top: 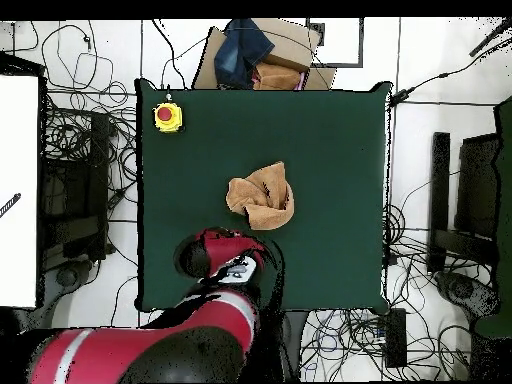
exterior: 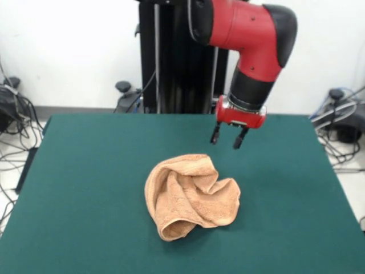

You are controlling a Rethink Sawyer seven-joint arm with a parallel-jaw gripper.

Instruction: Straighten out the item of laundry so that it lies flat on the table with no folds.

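Observation:
The item of laundry (exterior: 191,196) (top: 262,197) is an orange-tan towel, crumpled into a rounded heap with deep folds near the middle of the dark green table (exterior: 85,188) (top: 330,150). My gripper (exterior: 228,137) hangs open in the air above the table, behind the heap and a little to its right in the front view, holding nothing and clear of the cloth. In the overhead view the red wrist (top: 228,258) hides the fingers; it sits just below the towel.
A yellow box with a red button (top: 168,117) stands on a table corner. A cardboard box with dark cloth (top: 258,55) lies past the table's far edge. Cables and stands crowd the floor on both sides.

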